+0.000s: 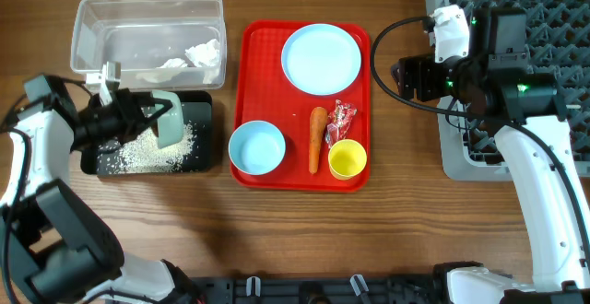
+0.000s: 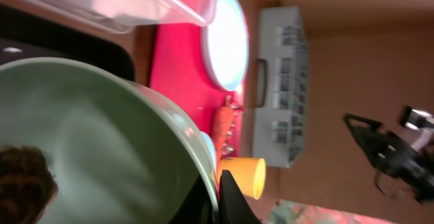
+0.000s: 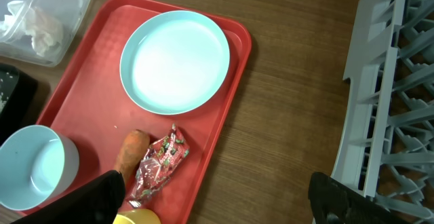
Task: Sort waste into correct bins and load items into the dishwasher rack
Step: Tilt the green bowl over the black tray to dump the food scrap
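My left gripper (image 1: 138,118) is shut on the rim of a mint bowl (image 1: 171,120), held tilted over the black tray (image 1: 205,111), where white rice (image 1: 147,152) lies. In the left wrist view the jaws (image 2: 218,197) pinch the bowl (image 2: 102,136), and a brown lump (image 2: 24,183) sits inside it. The clear tub (image 1: 92,28) holds crumpled tissue (image 1: 198,53). The red tray (image 1: 263,74) carries the plate (image 1: 321,58), a blue bowl (image 1: 256,147), the carrot (image 1: 317,138), the wrapper (image 1: 343,120) and the yellow cup (image 1: 348,159). My right gripper (image 1: 406,78) (image 3: 217,197) is open and empty beside the tray.
The grey dishwasher rack (image 1: 461,147) stands at the right edge, under the right arm; it also shows in the right wrist view (image 3: 393,115). Bare wood table lies between the red tray (image 3: 88,81) and the rack.
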`<action>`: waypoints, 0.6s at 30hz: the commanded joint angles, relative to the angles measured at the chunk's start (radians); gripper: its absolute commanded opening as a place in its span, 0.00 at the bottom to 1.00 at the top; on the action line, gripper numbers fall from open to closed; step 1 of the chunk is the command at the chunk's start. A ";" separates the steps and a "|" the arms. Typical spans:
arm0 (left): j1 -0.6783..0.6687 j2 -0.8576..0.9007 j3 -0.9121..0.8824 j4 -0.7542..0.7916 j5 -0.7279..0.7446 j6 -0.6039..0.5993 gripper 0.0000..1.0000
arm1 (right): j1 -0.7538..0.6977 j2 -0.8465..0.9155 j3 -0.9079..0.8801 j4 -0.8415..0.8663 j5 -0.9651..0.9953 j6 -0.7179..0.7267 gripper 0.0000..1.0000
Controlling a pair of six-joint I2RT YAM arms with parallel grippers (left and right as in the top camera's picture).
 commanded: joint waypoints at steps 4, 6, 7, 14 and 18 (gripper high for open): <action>0.012 0.073 -0.081 0.048 0.266 0.198 0.04 | 0.001 0.013 0.017 0.002 0.010 0.005 0.90; 0.012 0.086 -0.084 0.052 0.271 0.198 0.04 | 0.001 0.013 0.017 0.002 0.010 0.005 0.90; 0.012 0.091 -0.084 0.053 0.272 0.198 0.04 | 0.001 0.013 0.017 0.002 0.010 0.005 0.90; 0.012 0.098 -0.084 0.070 0.416 0.228 0.04 | 0.001 0.013 0.017 0.001 0.010 0.005 0.90; 0.012 0.099 -0.084 0.071 0.437 0.226 0.04 | 0.001 0.013 0.017 -0.001 0.010 0.005 0.90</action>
